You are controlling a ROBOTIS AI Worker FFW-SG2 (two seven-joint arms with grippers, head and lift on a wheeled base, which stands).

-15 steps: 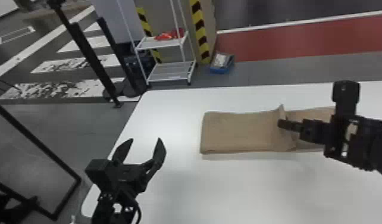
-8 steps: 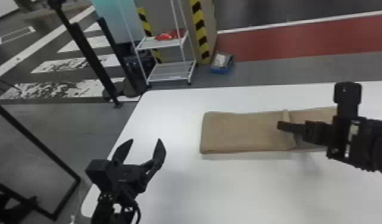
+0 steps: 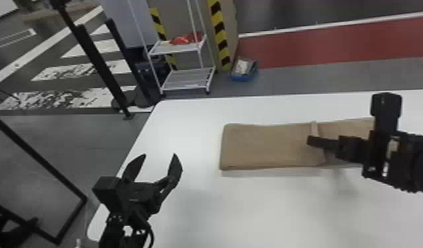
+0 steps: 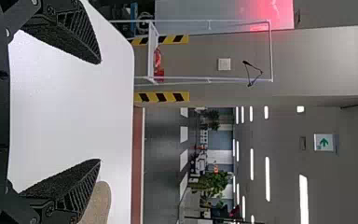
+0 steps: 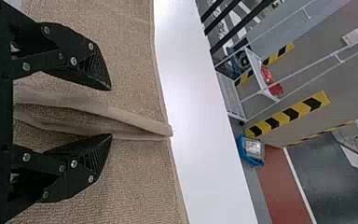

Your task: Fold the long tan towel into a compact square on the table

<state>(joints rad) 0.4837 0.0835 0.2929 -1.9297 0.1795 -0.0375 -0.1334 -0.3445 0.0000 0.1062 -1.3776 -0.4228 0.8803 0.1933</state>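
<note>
If the right gripper (image 5: 111,112) closes where it is, main risk is a bad bite. Its jaws are spread either side of the raised edge (image 3: 314,128) of the towel (image 3: 267,146), nothing clamped. That edge sits up in a pinched-looking ridge with another layer flat beneath, so tips set too deep probably pick up both and drag the bottom one into a bunch. Too shallow and the ridge likely slips out and flops back crooked.

Towel lies long across the table (image 3: 240,211), its left end looking like a fold, its right part running on under the right arm. Can't see that stretch properly, so a wrinkle there could go unnoticed.

Left gripper (image 3: 159,155) is parked over the table's left side, well apart from the cloth, jaws wide, empty. Nothing pins the left end: a pull from the right could slide the whole thing or skew the layers.

My read: step in hand is settling this edge before the next fold, roughly midway through. Leave the ridge standing and the next layer probably sits lumpy, not square. Wants a light pinch, top layer only, then low and slow.
</note>
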